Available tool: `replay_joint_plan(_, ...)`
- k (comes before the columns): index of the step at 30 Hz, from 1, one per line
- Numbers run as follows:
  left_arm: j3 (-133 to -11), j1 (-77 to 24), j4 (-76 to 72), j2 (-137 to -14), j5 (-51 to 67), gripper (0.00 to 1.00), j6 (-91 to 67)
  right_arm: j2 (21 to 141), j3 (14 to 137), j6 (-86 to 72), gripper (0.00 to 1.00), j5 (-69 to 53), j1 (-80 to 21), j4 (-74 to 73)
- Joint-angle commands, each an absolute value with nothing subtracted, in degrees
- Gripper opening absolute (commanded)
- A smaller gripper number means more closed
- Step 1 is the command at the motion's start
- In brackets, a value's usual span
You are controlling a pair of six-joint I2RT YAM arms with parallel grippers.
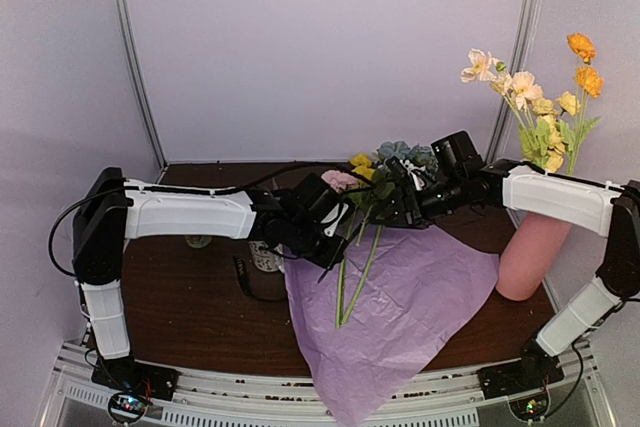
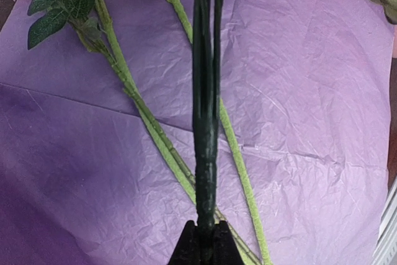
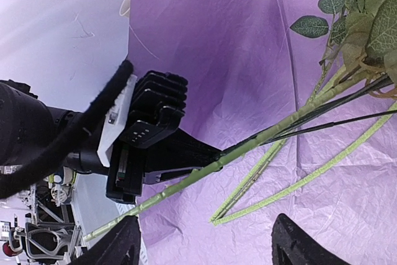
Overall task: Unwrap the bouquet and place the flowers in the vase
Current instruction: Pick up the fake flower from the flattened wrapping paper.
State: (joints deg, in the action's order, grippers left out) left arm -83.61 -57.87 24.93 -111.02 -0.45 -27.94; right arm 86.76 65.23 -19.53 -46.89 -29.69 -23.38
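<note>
The bouquet's lilac tissue paper (image 1: 400,312) lies spread flat on the table, with two light green stems (image 1: 352,282) lying on it. My left gripper (image 2: 205,243) is shut on a bundle of dark green stems (image 2: 205,110); their blooms (image 1: 392,157) are held up between the two arms. My right gripper (image 3: 208,246) is open, its fingers (image 3: 118,246) wide apart above the paper. A light green stem (image 3: 248,147) crosses past the left gripper's tips and over that finger. The pink vase (image 1: 532,252) at the right holds several flowers (image 1: 540,97).
The dark wooden table (image 1: 180,297) shows to the left of the paper. A white patterned mug (image 1: 263,259) sits under the left arm. Metal posts (image 1: 135,57) and pale walls close in the back. The paper hangs over the near edge (image 1: 350,397).
</note>
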Motion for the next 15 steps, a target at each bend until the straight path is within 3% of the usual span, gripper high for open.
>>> replay_joint_plan(1, -81.02, -58.38, 16.58, -107.79, -2.50, 0.00, -26.29, 82.83, 61.67, -25.54, 0.73, -48.30, -27.72, -18.61)
replay_joint_plan(4, -80.42, -59.50, 15.29, -107.52, -4.93, 0.00, -25.67, 83.99, 62.53, -27.40, 0.74, -47.44, -28.13, -17.59)
replay_joint_plan(15, -81.21, -62.54, 14.92, -106.88, -10.86, 0.00, -24.96, 93.21, 64.16, -34.60, 0.59, -50.42, -28.48, -12.56)
